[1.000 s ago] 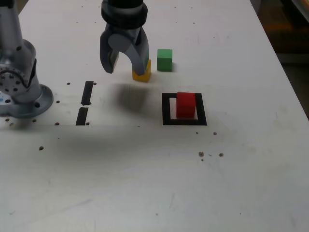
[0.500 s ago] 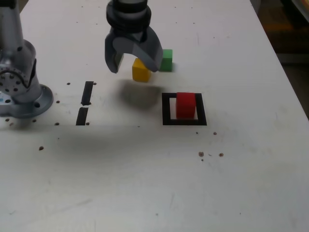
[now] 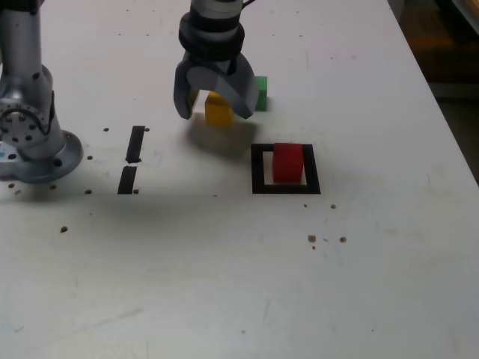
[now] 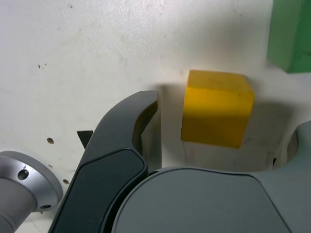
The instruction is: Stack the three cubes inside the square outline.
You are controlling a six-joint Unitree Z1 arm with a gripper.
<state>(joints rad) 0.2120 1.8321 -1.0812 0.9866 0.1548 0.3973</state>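
Exterior view first: the yellow cube (image 3: 218, 111) sits on the white table (image 3: 187, 284) right around where the gripper (image 3: 214, 116) is hanging, and the gripper's partly covering it from this angle. Jaws are spread wide, nothing pinched between them. Wrist view [shown from up close] backs that up: the yellow cube is down on the tabletop in the gap between the two spread fingers, and I can see bare table between it and the dark curved finger (image 4: 124, 131). Bit of shadow falls over part of the cube too.

Green cube (image 3: 261, 93) is near the yellow one, just off to its right and a bit farther back in the exterior view, half tucked behind the gripper. Wrist view only catches a chunk of it at the edge of the picture, with a strip of table between the two cubes, so they're apart.

Red cube (image 3: 287, 163) is the one that's in the square outline (image 3: 257, 169). It's on the white middle, closer to the outline's right side than its left in the exterior view, with a strip of white showing to its left. Nothing's stacked on it, it's just the single cube.

Going farther out, two short black tape strips (image 3: 135, 143) lie over on the exterior view's left, one in front of the other with a small gap between. Past those, at the left edge, is the arm's round base (image 3: 60, 161). Small dark specks are scattered over the table as well.
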